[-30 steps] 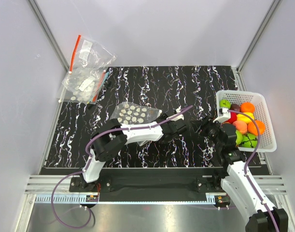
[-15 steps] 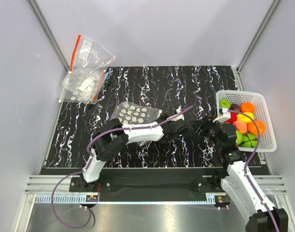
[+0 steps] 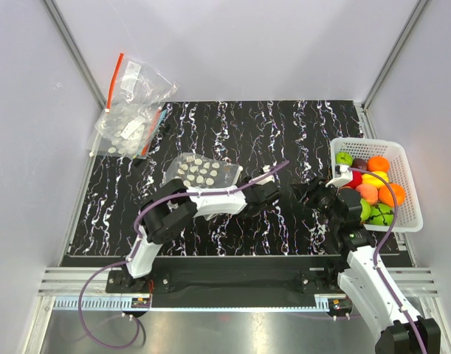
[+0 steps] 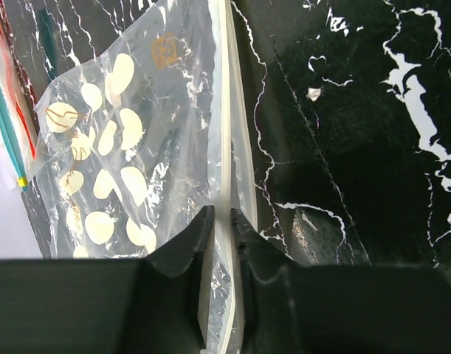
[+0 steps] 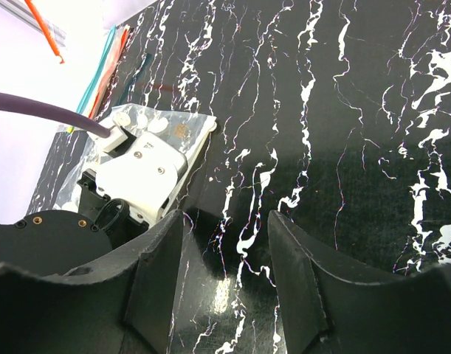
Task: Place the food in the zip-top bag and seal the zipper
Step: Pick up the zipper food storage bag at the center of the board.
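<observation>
The zip-top bag (image 3: 199,173), clear with white dots, lies on the black mat left of centre. My left gripper (image 3: 241,189) is at its right edge. In the left wrist view the left gripper (image 4: 223,215) is shut on the pale zipper (image 4: 226,133) strip, with the dotted bag (image 4: 136,125) spreading to the left. The food (image 3: 373,188), glossy toy fruits in red, green, orange and yellow, fills the white basket (image 3: 398,147) at the right. My right gripper (image 3: 303,193) hovers open over bare mat between bag and basket, and nothing lies between the right gripper's (image 5: 225,221) fingers.
A pile of other clear bags (image 3: 133,103) with a red strip lies partly on the mat at the back left. The left wrist's white housing (image 5: 140,173) sits close to the right gripper's left finger. White walls enclose the mat on three sides.
The left jaws have closed onto the bag's mouth edge. The left gripper and the bag have shifted slightly left. The right arm has barely moved.
</observation>
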Robot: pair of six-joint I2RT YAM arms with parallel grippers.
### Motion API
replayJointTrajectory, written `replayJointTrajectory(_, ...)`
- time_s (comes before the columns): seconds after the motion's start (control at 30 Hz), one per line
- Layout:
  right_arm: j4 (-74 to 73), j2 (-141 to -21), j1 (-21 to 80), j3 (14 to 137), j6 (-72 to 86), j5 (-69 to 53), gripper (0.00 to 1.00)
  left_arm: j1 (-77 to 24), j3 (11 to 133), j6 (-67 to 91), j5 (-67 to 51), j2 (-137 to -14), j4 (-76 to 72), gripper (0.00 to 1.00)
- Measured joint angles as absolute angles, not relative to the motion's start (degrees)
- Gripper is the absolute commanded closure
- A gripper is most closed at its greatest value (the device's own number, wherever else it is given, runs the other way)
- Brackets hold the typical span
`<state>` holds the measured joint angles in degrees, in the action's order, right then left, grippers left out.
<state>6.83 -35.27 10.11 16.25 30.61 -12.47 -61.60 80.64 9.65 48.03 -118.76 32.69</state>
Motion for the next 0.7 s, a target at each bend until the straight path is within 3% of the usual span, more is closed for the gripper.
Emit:
replayJointTrajectory(0.1, 6.83, -35.27, 10.11, 16.25, 30.61, -12.47, 0.43, -61.54, 80.25, 9.72, 48.27, -118.76, 32.18, 1.00)
replayJointTrajectory(0.43, 6.85, -35.38, 10.11, 16.25, 30.59, -12.60, 0.44, -59.81, 78.43, 10.11, 46.89, -116.46, 32.49, 1.00)
replayJointTrajectory(0.5, 7.05, -35.88, 10.11, 16.25, 30.24, -13.04, 0.48, -59.64, 77.54, 10.37, 44.38, -113.08, 32.82, 1.00)
replayJointTrajectory(0.7, 11.97, -43.07, 10.15, 16.25, 29.87, -18.87, 0.48, -58.30, 76.25, 11.60, 30.94, -99.15, 28.99, 1.00)
